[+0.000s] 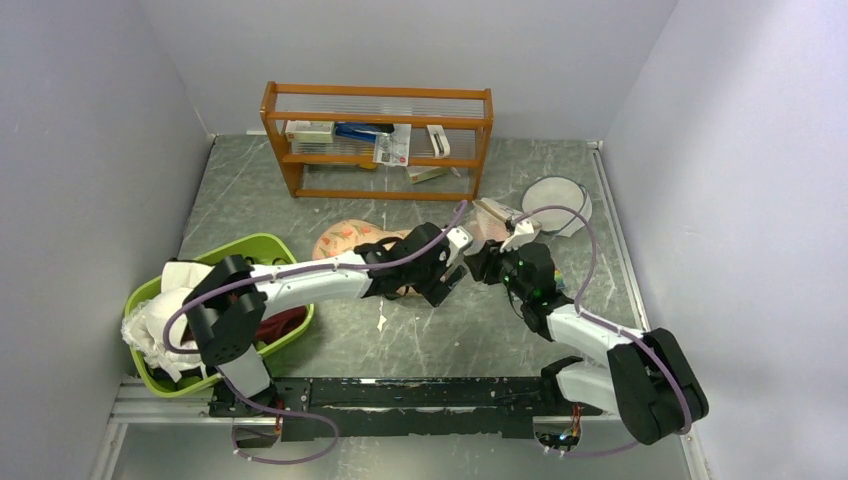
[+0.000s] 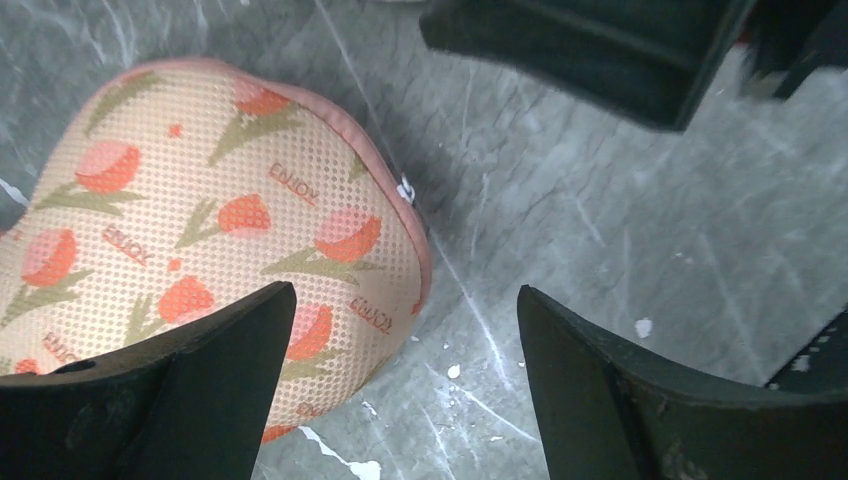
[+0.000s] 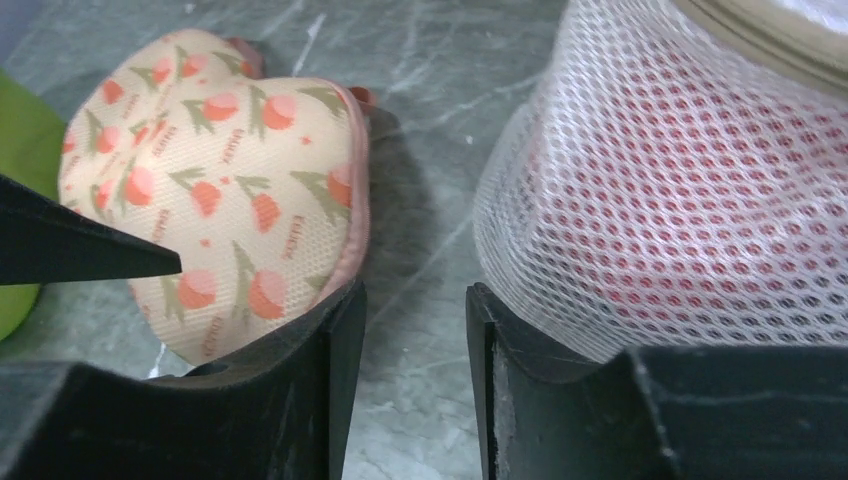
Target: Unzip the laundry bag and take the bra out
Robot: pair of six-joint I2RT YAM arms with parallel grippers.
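The peach-pink flower-print laundry bag (image 1: 340, 240) lies flat on the table, partly hidden by my left arm. It also shows in the left wrist view (image 2: 200, 220) and the right wrist view (image 3: 220, 170). A small white zipper pull (image 2: 405, 188) sits at its pink edge. My left gripper (image 1: 440, 287) is open and empty over the bag's right end (image 2: 405, 330). My right gripper (image 1: 482, 264) hovers low between the bag and a mesh bag (image 3: 415, 300), jaws slightly apart with nothing between them. The white bra is not in view.
A white mesh dome bag (image 3: 680, 190) with something red inside stands just right of my right gripper. A round white mesh disc (image 1: 556, 205) lies at back right. A wooden shelf (image 1: 378, 140) stands at the back. A green basket (image 1: 250, 248) with white cloths sits front left.
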